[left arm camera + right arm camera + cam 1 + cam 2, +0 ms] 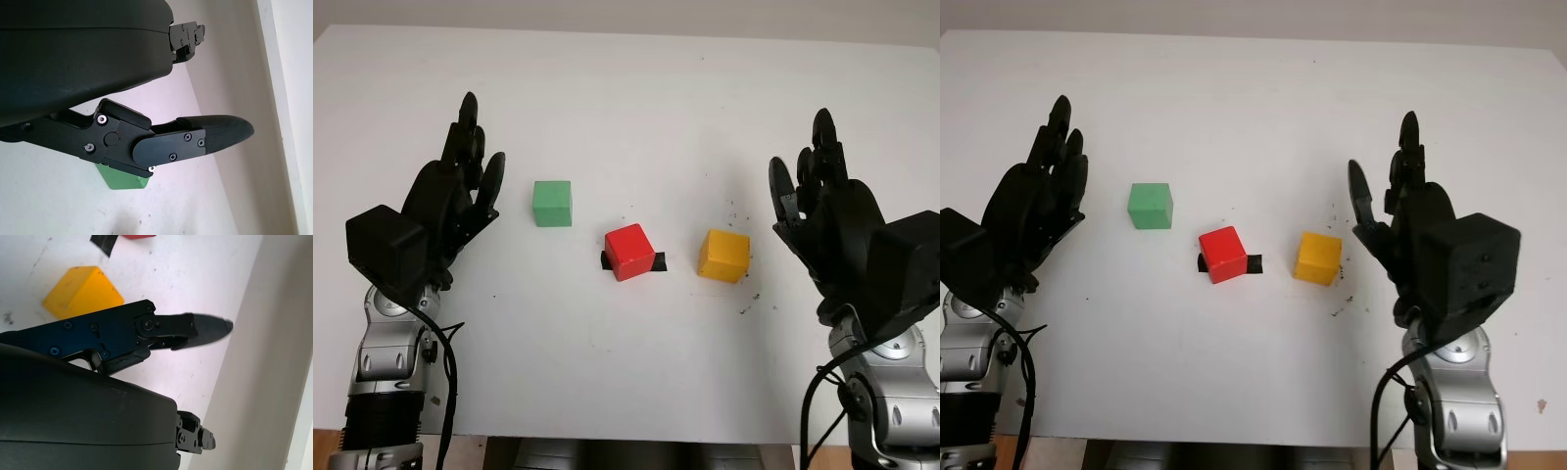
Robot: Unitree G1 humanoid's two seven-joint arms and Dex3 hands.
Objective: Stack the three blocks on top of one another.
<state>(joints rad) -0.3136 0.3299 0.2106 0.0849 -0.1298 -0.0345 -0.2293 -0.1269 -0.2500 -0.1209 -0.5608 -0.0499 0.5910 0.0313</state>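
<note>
Three blocks lie apart in a row on the white table (636, 117): a green block (552, 204) on the left, a red block (629, 252) in the middle over a strip of black tape (655, 261), and a yellow block (723, 256) on the right. My left hand (460, 186) hovers open to the left of the green block, holding nothing. My right hand (818, 201) hovers open to the right of the yellow block, also holding nothing. The green block (122, 180) peeks from under the left hand's fingers (215, 134). The yellow block (82, 290) lies beside the right hand's fingers (205, 328).
Small dark specks (744, 299) dot the table around the yellow block. The table's front edge (626, 439) runs near the bottom, with my forearms crossing it at both corners. A pale wall (705, 15) rises behind the table's far edge.
</note>
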